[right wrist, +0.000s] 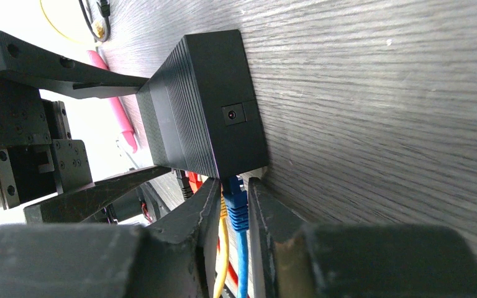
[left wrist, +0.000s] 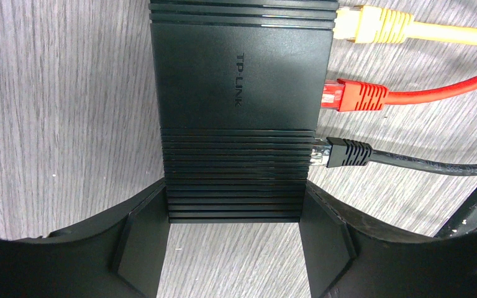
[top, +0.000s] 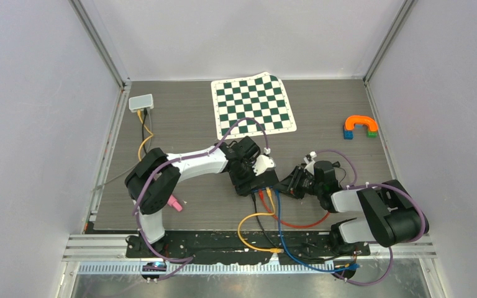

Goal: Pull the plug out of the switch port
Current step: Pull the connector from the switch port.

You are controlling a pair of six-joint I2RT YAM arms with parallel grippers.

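Evidently the blue plug (right wrist: 236, 210) sits between the jaws of the closing right pincer (right wrist: 235, 185).

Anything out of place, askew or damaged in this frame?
Nothing looks damaged or spilled. A pink pen lies loose on the table beside the left arm, near the switch, and the checkered mat at the back sits askew to the table edges.

The wood-grain table (top: 186, 124) carries a black switch (left wrist: 236, 81), checkered mat (top: 253, 105), white box (top: 141, 102), toy blocks (top: 360, 127), pink marker (top: 174, 203).
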